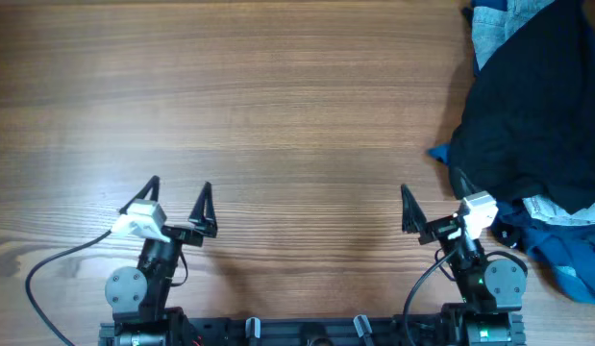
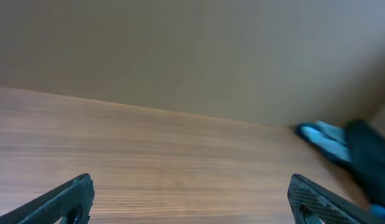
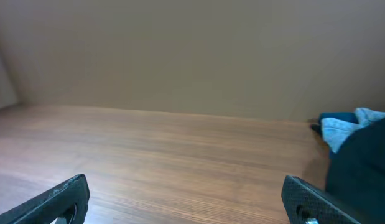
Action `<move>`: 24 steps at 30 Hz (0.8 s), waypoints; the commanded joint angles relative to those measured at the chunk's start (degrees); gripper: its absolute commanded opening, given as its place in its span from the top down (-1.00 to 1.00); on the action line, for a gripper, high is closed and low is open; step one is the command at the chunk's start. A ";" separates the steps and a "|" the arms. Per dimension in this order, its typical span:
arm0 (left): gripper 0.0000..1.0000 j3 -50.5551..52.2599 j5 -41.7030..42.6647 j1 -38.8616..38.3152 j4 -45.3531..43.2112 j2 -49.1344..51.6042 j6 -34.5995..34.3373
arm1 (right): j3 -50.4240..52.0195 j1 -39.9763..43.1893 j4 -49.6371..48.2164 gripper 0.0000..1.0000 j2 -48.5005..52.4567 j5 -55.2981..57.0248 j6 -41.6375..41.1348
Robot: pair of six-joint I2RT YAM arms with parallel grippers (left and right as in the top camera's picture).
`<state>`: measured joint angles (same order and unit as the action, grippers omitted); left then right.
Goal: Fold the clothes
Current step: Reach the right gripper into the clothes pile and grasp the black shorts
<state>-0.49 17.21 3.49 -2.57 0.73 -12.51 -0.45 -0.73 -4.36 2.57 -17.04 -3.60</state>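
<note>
A heap of clothes (image 1: pixel 537 135) lies at the right edge of the wooden table (image 1: pixel 278 106): a large dark navy garment on top, light blue denim at the back, blue and white cloth at the front. The heap also shows in the left wrist view (image 2: pixel 351 149) and the right wrist view (image 3: pixel 360 149). My left gripper (image 1: pixel 179 200) is open and empty at the front left, over bare wood (image 2: pixel 189 199). My right gripper (image 1: pixel 433 204) is open and empty at the front right, its right finger close beside the heap's left edge (image 3: pixel 186 199).
Both arm bases stand at the table's front edge, with a black cable (image 1: pixel 57 264) looping from the left arm. A plain beige wall (image 3: pixel 180 56) rises behind the table's far edge.
</note>
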 commanded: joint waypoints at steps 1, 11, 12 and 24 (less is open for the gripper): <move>-0.99 -2.29 7.58 -0.11 -0.24 1.33 -3.74 | -4.52 -0.39 0.09 -0.99 3.04 -6.08 -1.03; -1.00 -42.86 16.68 -0.15 22.16 44.37 -4.24 | -46.58 -0.39 16.26 -0.99 51.23 -19.52 0.50; -1.00 -48.17 16.65 -0.42 26.93 49.68 -4.20 | -50.42 -0.39 19.50 -1.00 54.53 -19.50 0.63; -0.99 -73.13 22.95 -11.74 47.19 79.71 7.82 | -88.11 4.96 57.11 -0.99 82.23 1.09 -9.79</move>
<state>-72.38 36.47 -6.87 45.01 79.66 -6.26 -87.39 0.14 51.24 84.31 -27.07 -0.56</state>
